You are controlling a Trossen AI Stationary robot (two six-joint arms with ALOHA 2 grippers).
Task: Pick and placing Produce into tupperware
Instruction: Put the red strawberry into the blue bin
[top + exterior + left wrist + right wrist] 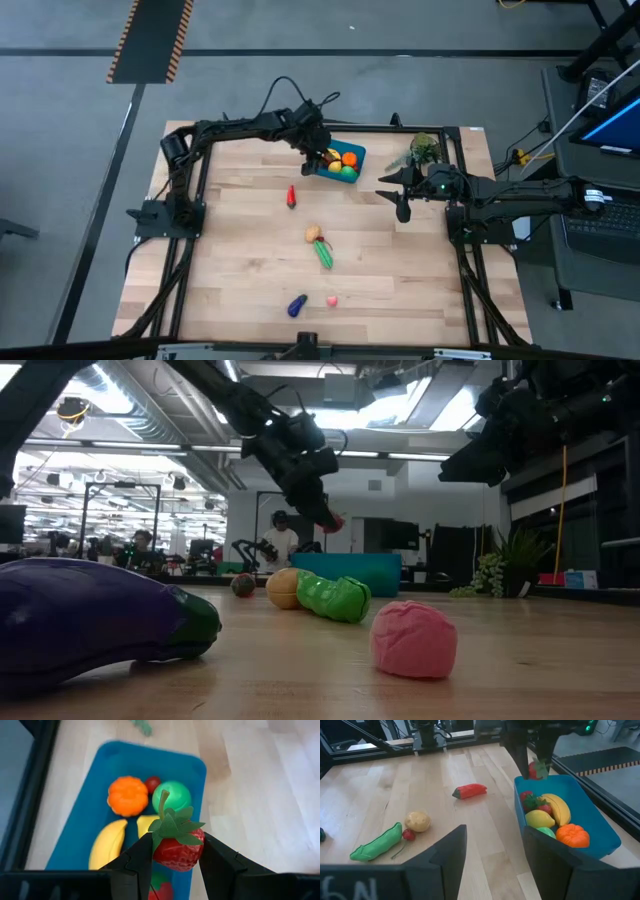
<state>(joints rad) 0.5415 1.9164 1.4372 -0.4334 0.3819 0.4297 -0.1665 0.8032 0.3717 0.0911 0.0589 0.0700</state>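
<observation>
Clamped between the left gripper's (176, 857) two dark fingers, a small red plastic strawberry with a green leafy cap (178, 847) is held above the teal-blue rounded-rectangular plastic tub (357, 153), at about one o'clock on the table in the high view. Inside the tub an orange ridged toy fruit (128, 796), a yellow toy banana (107, 845) and a green round toy fruit (175, 796) are seen. Toward three o'clock, the right gripper (397, 192) is held well above the wooden tabletop (240, 250) with its fingers apart and nothing between them.
</observation>
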